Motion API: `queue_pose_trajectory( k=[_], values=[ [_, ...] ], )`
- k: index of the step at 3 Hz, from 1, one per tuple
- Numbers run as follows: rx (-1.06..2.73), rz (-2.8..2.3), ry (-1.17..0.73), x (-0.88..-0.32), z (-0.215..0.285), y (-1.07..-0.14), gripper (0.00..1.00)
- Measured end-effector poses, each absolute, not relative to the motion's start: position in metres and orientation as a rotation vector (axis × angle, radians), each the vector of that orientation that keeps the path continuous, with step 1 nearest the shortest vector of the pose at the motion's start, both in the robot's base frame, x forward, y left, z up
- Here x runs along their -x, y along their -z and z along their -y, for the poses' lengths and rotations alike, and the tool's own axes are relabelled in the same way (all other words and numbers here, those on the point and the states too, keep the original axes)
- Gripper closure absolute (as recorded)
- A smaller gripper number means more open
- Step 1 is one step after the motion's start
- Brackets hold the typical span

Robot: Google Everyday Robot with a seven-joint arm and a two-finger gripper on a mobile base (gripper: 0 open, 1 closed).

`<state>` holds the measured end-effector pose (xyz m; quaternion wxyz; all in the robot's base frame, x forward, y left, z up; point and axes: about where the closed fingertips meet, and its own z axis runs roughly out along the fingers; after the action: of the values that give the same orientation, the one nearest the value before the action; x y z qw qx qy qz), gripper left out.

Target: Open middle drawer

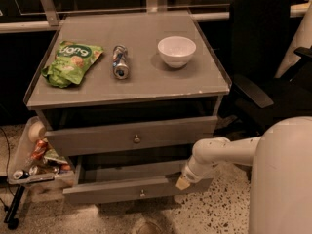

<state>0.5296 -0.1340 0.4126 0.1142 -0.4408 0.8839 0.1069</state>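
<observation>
**Gripper at the right end of the drawer that stands out**

The middle drawer [117, 191] is seen in the lower centre of the frame, under a second grey drawer [87, 141]. It stands out from the cabinet farther than the drawer above, so that a part of its dark inside is shown behind the front panel. A small round knob [142, 194] is placed at the centre of its front.

The gripper [183, 181] is found at the right end of this drawer, at the top edge of the front panel – well apart from the knob. Whether it is open or closed cannot be told. The white arm [224, 150] is stretched to it from the robot body at the lower right.

On the grey cabinet top [146, 84] three things are laid in a row: a green snack bag [70, 62] at the left, a can [120, 61] on its side in the middle, and a white bowl [176, 50] at the right, upright.

At the left edge a clear bin [19, 152] with snacks is attached beside the cabinet – and a black office chair [263, 43] is seen at the upper right. The floor [219, 213] is speckled.
</observation>
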Motion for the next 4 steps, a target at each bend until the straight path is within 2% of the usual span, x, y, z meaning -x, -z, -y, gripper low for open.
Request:
queue_pose_trajectory(
  k=[4],
  values=[
    [1.23, -2.619, -0.332, -0.508, 0.142, -0.415, 1.0]
  ],
)
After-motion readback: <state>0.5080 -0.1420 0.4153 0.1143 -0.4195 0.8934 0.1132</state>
